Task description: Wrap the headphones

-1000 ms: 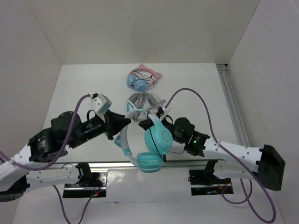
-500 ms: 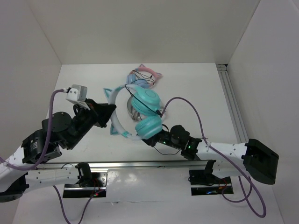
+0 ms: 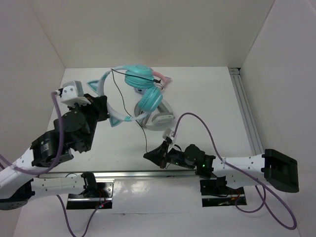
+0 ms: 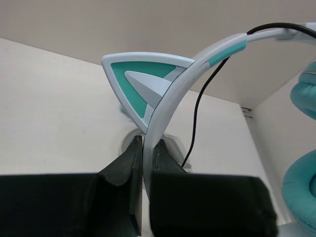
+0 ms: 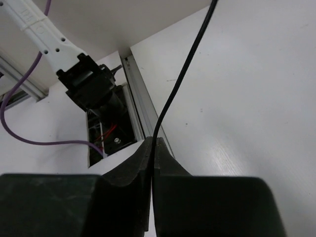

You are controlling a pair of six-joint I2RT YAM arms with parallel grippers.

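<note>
The teal headphones [image 3: 140,86] hang in the air at the back middle, white headband [image 3: 106,91] arching left. My left gripper [image 3: 105,107] is shut on the headband just below a cat ear [image 4: 143,84]. Both teal ear cups [image 4: 303,192] show at the right edge of the left wrist view. The thin black cable [image 3: 143,133] runs from the cups down toward the near edge. My right gripper [image 3: 150,156] is shut on that cable [image 5: 182,74], which rises in a slack curve from between the jaws.
Grey-white headphones [image 3: 160,117] lie on the table under the teal cups. Blue-and-pink cat-ear headphones [image 3: 160,79] lie behind them, mostly covered. An aluminium rail [image 3: 247,111] runs along the right side, and another [image 5: 143,101] along the near edge.
My left arm swung the headphones up and away to the back left. My right gripper slid down the cable toward the near edge, drawing it out, and closed tighter on it.
</note>
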